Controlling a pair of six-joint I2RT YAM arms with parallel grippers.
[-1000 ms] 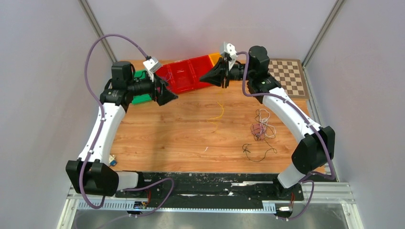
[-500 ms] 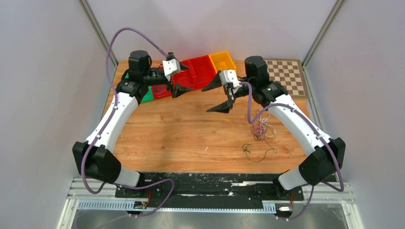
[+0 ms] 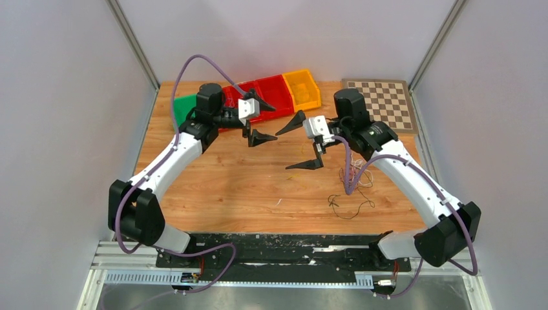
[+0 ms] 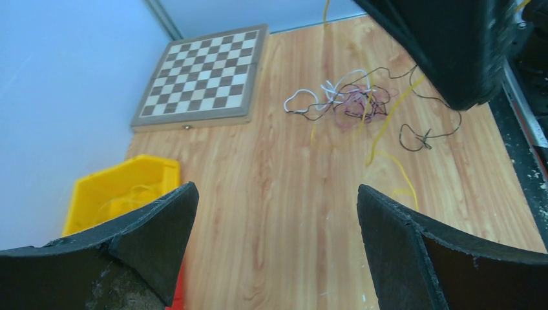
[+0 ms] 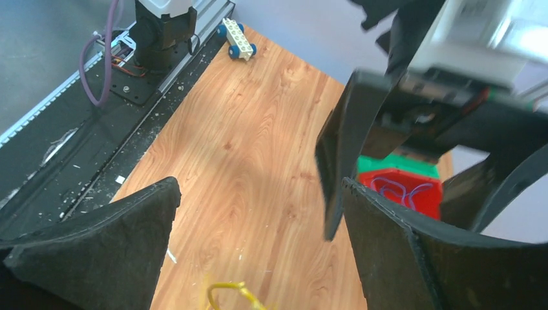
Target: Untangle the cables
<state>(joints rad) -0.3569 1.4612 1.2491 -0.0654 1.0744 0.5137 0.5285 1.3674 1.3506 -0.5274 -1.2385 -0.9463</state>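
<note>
From above, the left arm (image 3: 161,165) covers part of the green bin (image 3: 184,104). The cable tangle (image 4: 352,100) has strands too fine to tell apart. The right wrist view blurs the 2 left fingers (image 5: 339,145) and crops the yellow cable (image 5: 229,290) at its bottom edge.

Smooth wood-grain table (image 3: 226,184), glossy plastic bin (image 3: 305,103), rough matt fingers (image 4: 145,226).

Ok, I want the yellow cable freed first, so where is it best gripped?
I'd grip the yellow cable on its loose stretch beside the tangle, from the side: there it hangs in the air by the right gripper, clear of other strands; inside the knot it crosses them.
</note>
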